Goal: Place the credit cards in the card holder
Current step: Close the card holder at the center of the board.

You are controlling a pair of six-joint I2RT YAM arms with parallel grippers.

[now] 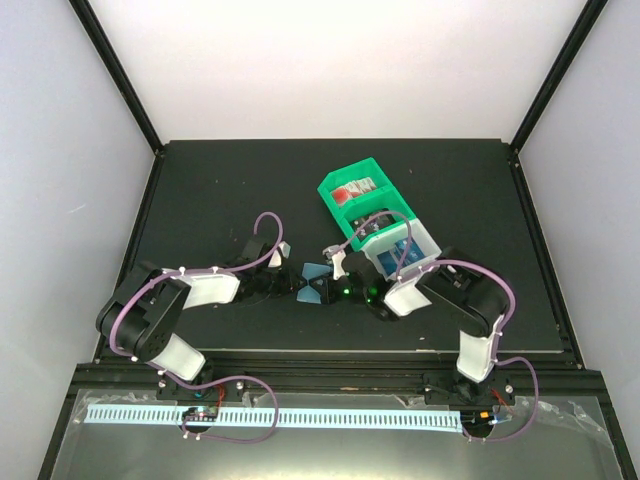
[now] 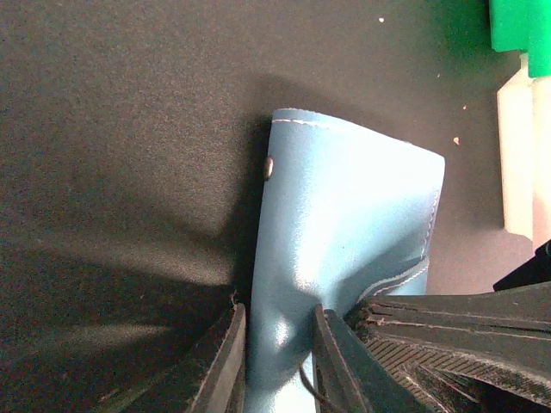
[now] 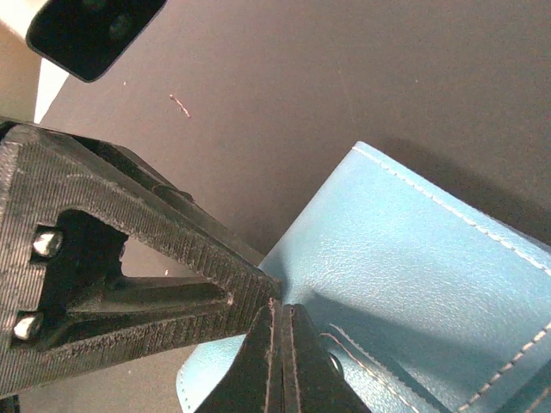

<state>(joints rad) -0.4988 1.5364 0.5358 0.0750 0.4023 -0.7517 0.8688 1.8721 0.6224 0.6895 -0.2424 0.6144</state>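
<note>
1. Black table (image 1: 200,200): a blue wallet (image 2: 344,241) sits at its near middle, between both grippers.
2. Left gripper (image 2: 280,344) pinches the wallet's cover.
3. Right gripper (image 3: 280,314), jaws pressed together, nips the wallet's edge.
4. Cards (image 1: 352,191) lie in a green bin (image 1: 333,212), far right of the wallet.
</note>
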